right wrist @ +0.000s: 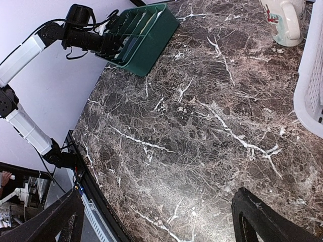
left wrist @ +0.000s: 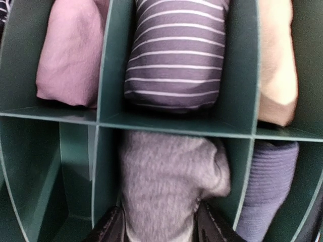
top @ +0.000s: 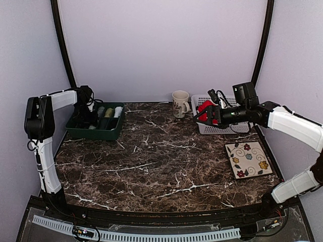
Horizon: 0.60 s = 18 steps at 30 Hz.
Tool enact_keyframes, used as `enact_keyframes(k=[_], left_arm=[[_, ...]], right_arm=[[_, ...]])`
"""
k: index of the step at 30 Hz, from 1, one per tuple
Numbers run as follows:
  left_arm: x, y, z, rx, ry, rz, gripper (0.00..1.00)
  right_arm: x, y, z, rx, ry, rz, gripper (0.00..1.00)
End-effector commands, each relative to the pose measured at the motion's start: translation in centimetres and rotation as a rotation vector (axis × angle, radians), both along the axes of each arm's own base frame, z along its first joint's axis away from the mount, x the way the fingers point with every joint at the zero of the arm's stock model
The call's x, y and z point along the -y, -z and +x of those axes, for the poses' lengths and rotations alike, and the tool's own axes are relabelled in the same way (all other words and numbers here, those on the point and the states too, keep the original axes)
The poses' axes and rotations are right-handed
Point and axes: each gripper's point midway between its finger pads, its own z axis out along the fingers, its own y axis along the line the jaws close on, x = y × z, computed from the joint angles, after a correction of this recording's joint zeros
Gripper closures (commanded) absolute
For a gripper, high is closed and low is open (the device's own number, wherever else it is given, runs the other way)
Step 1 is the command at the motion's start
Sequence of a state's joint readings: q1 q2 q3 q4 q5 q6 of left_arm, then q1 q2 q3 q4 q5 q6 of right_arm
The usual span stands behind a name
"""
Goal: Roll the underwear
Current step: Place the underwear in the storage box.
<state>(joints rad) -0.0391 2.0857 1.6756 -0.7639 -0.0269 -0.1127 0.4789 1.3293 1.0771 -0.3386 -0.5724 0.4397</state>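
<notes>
At my left end effector (left wrist: 160, 229) the two fingertips (left wrist: 108, 228) show at the bottom of the wrist view, one on each side of the grey underwear (left wrist: 171, 186). It sits rolled in the organizer (left wrist: 176, 128) cell straight ahead of them. Both tips look to be against the cloth, but I cannot tell whether they pinch it or only flank it. In the cell to the right of that one stands a blue ribbed roll (left wrist: 270, 186). Past the divider, dead ahead, lies a striped roll (left wrist: 174, 53), with a pink roll (left wrist: 68, 55) to its left and a peach roll (left wrist: 277, 60) to its right, each in its own cell. My right end effector (right wrist: 156, 222) is spread wide with nothing between its fingers, hanging above the marble surface (right wrist: 202, 126). From above, a flowered tile (top: 248, 159) lies on the surface nearer me than that end effector. The red underwear (top: 206, 107) lies in the white basket (top: 222, 128) right by it; I cannot tell whether they touch. In the right wrist view the basket's edge is on the right and a mug (right wrist: 282, 22) stands further ahead on the right. The organizer sits far ahead on the left, with the left arm (right wrist: 30, 50) reaching into it.
</notes>
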Motion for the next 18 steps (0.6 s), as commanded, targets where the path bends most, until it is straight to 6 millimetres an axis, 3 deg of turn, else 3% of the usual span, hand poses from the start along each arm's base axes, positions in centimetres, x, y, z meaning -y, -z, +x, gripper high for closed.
enact_keyframes(k=[1, 7, 9, 11, 15, 18], left_arm=[[0.4, -2.9, -1.4, -0.014, 0.006, -0.024, 0.44], [0.9, -7.7, -0.2, 0.085, 0.033, -0.017, 0.37], [1.3, -9.6, 0.1, 0.124, 0.054, -0.016, 0.28], [2.3, -11.2, 0.0, 0.173, 0.074, -0.051, 0.09], [4.5, -13.7, -0.8, 0.244, 0.096, -0.052, 0.05], [8.0, -16.0, -1.5, 0.304, 0.155, -0.057, 0.05]], right_arm=[[0.0, -2.5, 0.3, 0.069, -0.003, 0.04, 0.0], [-0.2, -3.1, 0.5, 0.095, -0.011, 0.045, 0.0], [-0.2, -3.5, 0.6, 0.107, -0.014, 0.046, 0.0], [-0.3, -4.0, 0.9, 0.121, -0.015, 0.046, 0.0], [-0.1, -5.8, 1.6, 0.166, -0.007, 0.044, 0.0], [0.1, -6.8, 2.2, 0.191, 0.005, 0.047, 0.0]])
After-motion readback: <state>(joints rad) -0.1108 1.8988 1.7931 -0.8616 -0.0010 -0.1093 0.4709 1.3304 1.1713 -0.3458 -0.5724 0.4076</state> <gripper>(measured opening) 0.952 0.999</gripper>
